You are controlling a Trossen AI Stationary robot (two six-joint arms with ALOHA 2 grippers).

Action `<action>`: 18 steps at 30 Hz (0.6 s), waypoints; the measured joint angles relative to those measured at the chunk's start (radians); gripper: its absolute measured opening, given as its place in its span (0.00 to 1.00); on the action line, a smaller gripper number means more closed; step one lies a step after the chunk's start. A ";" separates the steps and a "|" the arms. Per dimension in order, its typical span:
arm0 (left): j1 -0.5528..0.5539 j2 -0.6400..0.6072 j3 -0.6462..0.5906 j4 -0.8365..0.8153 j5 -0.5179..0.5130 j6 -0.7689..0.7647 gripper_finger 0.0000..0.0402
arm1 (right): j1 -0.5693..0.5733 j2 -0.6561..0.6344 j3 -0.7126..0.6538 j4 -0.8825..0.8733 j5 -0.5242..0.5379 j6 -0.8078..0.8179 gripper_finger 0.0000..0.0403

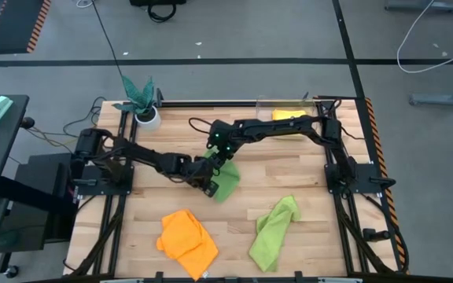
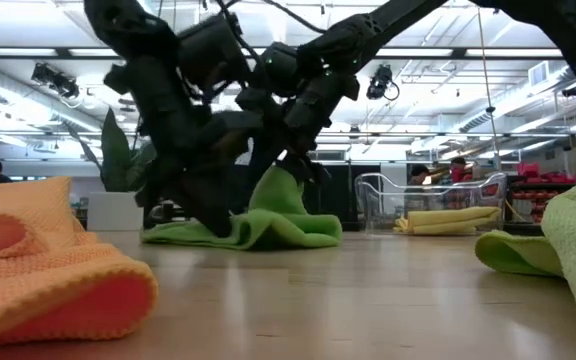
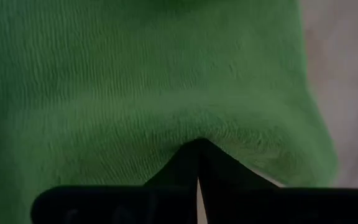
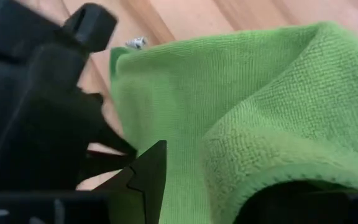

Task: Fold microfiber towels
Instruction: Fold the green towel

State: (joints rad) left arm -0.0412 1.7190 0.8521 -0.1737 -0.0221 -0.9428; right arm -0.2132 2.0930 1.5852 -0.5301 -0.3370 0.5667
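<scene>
Orange towel: crumpled at the near edge of the desk, left of centre; fills the foreground corner of the low view.

Green towel, second: rumpled in a long heap at the near right of the desk, well apart from the orange one.

Green towel, first: mid-desk, partly lifted into a peak in the low view, the rest lying flat on the wood. Both arms meet over it.

Left tool: reaches in from the left side of the desk; fingers pressed together, pinching a fold of the first green towel, seen close in the left wrist view.

Right tool: comes across from the right, above the far edge of the same towel; fingers spread, with a raised fold of the cloth draped between them in the right wrist view.

Yellow towel: lying in a clear bin at the far right of the desk.

Potted plant: teal leaves, white pot, far left corner.
</scene>
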 joint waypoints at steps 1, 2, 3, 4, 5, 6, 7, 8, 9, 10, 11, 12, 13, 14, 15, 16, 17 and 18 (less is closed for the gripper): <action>0.008 0.007 0.001 0.003 0.007 0.001 0.04 | 0.002 -0.006 0.001 0.002 -0.001 0.000 0.39; 0.012 0.016 -0.002 0.008 0.010 0.008 0.03 | 0.005 -0.013 0.002 -0.010 0.012 -0.002 0.39; 0.012 0.022 -0.002 0.028 0.013 0.013 0.02 | 0.007 -0.018 0.002 -0.031 0.029 -0.008 0.39; 0.009 0.031 -0.001 0.053 0.023 0.015 0.02 | 0.006 -0.022 0.002 -0.040 0.031 -0.014 0.39; 0.006 0.040 0.000 0.075 0.028 0.014 0.01 | 0.007 -0.025 0.002 -0.052 0.033 -0.014 0.39; 0.002 0.047 0.000 0.092 0.029 0.012 0.01 | 0.007 -0.027 0.002 -0.065 0.033 -0.014 0.39; -0.003 0.053 0.000 0.111 0.033 0.011 0.02 | 0.010 -0.028 0.002 -0.069 0.033 -0.014 0.39; -0.007 0.058 0.000 0.126 0.033 0.011 0.03 | 0.013 -0.028 0.002 -0.074 0.032 -0.013 0.39; -0.010 0.061 0.000 0.132 0.032 0.012 0.03 | 0.016 -0.028 0.001 -0.081 0.032 -0.011 0.39; -0.014 0.062 0.000 0.138 0.033 0.011 0.04 | 0.020 -0.028 0.001 -0.083 0.032 -0.007 0.39; -0.018 0.063 0.000 0.141 0.032 0.011 0.04 | 0.022 -0.028 0.001 -0.083 0.030 -0.001 0.39; -0.024 0.063 0.000 0.144 0.032 0.009 0.04 | 0.025 -0.028 0.001 -0.081 0.025 0.003 0.39; -0.029 0.063 0.000 0.147 0.032 0.007 0.03 | 0.026 -0.028 0.001 -0.077 0.017 0.006 0.39; -0.037 0.063 0.000 0.154 0.033 0.005 0.02 | 0.029 -0.028 0.001 -0.074 0.008 0.006 0.39; -0.044 0.063 0.000 0.159 0.032 0.005 0.02 | 0.033 -0.028 0.001 -0.074 -0.002 0.007 0.39; -0.050 0.063 0.000 0.162 0.026 0.005 0.01 | 0.038 -0.028 0.001 -0.075 -0.009 0.010 0.39; -0.059 0.063 0.000 0.162 0.017 0.005 0.01 | 0.045 -0.028 0.001 -0.074 -0.013 0.013 0.39; -0.066 0.063 0.000 0.162 0.008 0.005 0.02 | 0.053 -0.028 0.001 -0.075 -0.013 0.016 0.39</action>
State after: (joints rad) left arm -0.1071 1.7824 0.8520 -0.0120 -0.0138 -0.9382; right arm -0.1606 2.0651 1.5860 -0.6048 -0.3504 0.5827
